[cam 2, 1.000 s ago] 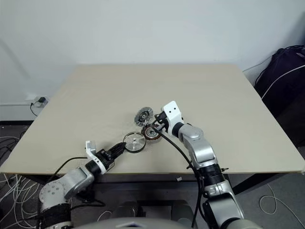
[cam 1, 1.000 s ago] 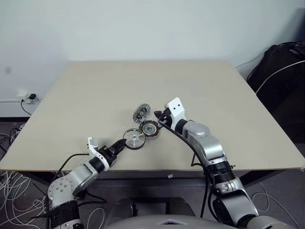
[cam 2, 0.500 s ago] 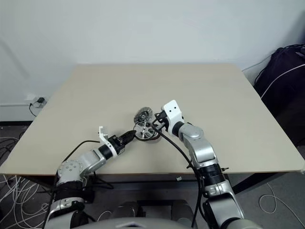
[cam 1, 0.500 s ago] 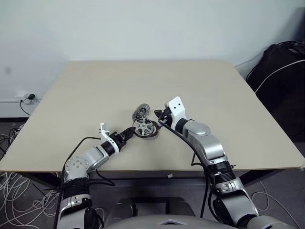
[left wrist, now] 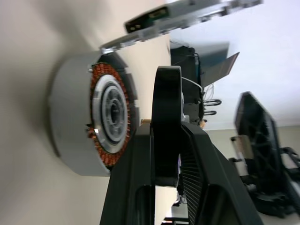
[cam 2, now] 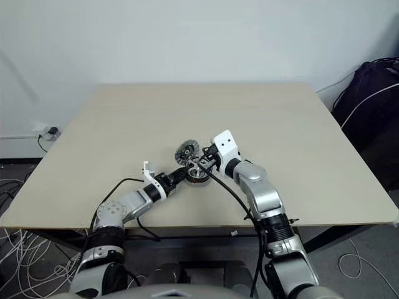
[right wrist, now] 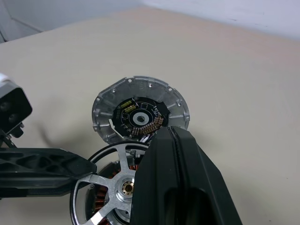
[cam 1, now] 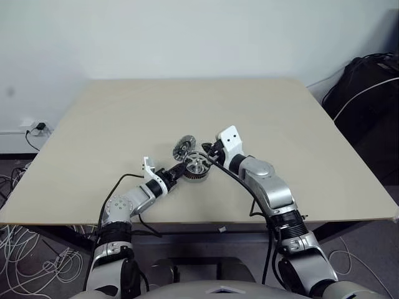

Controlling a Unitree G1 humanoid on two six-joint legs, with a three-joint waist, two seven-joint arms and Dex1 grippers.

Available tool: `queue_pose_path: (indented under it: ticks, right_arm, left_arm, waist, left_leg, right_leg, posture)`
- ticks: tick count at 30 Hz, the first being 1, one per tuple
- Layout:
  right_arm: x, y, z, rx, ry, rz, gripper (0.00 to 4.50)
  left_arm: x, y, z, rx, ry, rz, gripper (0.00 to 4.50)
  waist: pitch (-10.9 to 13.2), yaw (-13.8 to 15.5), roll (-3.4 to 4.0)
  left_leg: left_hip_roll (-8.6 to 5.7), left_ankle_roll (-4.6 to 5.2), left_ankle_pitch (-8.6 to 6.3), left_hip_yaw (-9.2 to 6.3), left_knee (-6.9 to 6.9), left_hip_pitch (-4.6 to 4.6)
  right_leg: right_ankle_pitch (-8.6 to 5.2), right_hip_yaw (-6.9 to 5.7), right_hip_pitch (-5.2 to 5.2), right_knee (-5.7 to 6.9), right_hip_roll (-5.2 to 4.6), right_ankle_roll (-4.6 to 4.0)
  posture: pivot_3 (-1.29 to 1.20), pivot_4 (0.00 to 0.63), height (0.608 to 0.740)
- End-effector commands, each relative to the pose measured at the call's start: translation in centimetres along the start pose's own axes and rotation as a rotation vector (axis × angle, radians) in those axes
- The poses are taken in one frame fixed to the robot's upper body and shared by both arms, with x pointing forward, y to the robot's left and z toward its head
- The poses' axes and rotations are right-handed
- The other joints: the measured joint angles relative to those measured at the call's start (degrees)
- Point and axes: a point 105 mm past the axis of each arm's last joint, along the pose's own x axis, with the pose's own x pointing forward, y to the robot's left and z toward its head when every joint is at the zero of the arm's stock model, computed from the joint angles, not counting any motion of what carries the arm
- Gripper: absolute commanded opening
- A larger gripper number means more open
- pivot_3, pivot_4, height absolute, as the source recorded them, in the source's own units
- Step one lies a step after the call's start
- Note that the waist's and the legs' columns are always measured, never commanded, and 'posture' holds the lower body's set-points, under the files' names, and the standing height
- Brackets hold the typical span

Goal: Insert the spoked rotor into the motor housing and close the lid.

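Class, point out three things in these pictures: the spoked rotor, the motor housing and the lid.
spoked rotor [right wrist: 123, 186], right wrist view, on its central hub.
motor housing [left wrist: 100, 86], left wrist view, on the copper windings.
lid [right wrist: 139, 118], right wrist view, on its dark centre.

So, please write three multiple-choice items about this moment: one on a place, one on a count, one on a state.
1. Where is the spoked rotor?
A. Just over the motor housing
B. At the table's far edge
C. On the floor

2. How many round motor parts are on or over the table?
A. One
B. Three
C. Five

3. How does the lid lie?
A. Fitted on the housing
B. Separate, beyond the housing
C. Held by the right gripper

Answers: 1 A, the left gripper holds it there; 2 B, rotor, housing and lid; 3 B, it rests apart on the table.
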Motion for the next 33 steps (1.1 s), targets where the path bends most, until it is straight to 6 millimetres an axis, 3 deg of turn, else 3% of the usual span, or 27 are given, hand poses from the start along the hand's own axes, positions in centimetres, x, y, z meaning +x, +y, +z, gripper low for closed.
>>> queue_pose_path:
  ticks: [1, 11, 33]
  right_arm:
    - [-0.08, -0.07, 2.21, -0.022, -0.072, -0.002, 0.00]
    - [-0.05, -0.01, 2.22, -0.022, -0.073, -0.002, 0.00]
    - [-0.11, -0.11, 2.23, -0.023, -0.073, -0.007, 0.00]
  left_arm:
    - [0.63, -1.17, 0.88, 0.036, -0.022, -0.036, 0.46]
    - [0.86, -0.27, 1.19, 0.044, -0.048, 0.000, 0.46]
    - [1.42, -0.27, 0.44, 0.031, -0.015, 0.003, 0.46]
  waist:
    - [0.00, 0.04, 0.00]
    - [0.00, 0.01, 0.00]
    - [0.00, 0.02, 0.00]
  left_leg:
    - [0.00, 0.00, 0.00, 0.00, 0.00, 0.00]
    - [0.00, 0.00, 0.00, 0.00, 0.00, 0.00]
    - [0.00, 0.00, 0.00, 0.00, 0.02, 0.00]
  right_leg:
    - [0.00, 0.00, 0.00, 0.00, 0.00, 0.00]
    - [0.01, 0.00, 0.00, 0.00, 0.00, 0.03]
    - [0.03, 0.00, 0.01, 0.02, 0.00, 0.05]
  posture:
    - [0.00, 0.000, 0.740]
    - [0.00, 0.000, 0.740]
    - [0.00, 0.000, 0.740]
